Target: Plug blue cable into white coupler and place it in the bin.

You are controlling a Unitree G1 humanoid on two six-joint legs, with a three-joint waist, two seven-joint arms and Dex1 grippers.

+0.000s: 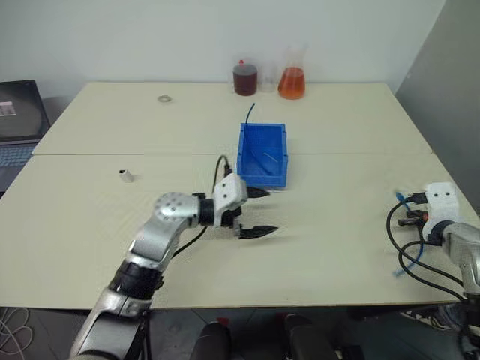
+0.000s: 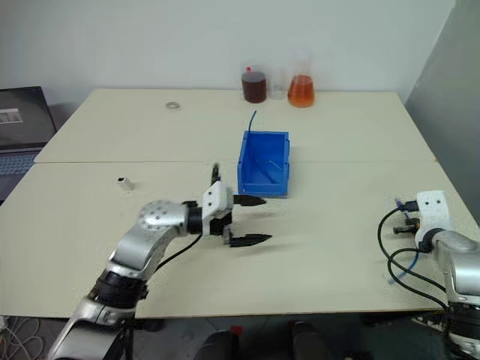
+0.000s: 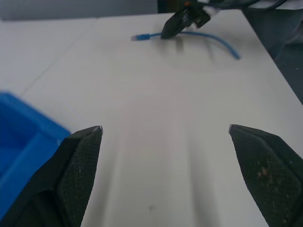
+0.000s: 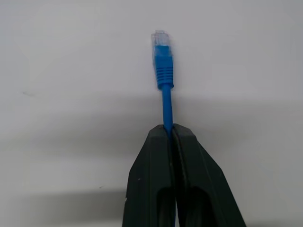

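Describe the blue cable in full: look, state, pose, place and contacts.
The blue cable is thin, flexible and bright blue, ending in a clear plug behind a ribbed blue boot. The right gripper is shut on it just behind the boot, plug pointing past the fingertips. Its free length curves along the table near the right edge.

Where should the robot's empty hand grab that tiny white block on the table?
Probably across the white coupler's two long sides, coming straight down. It lies flat and alone on the table, nothing crowding it. The left gripper is open and free.
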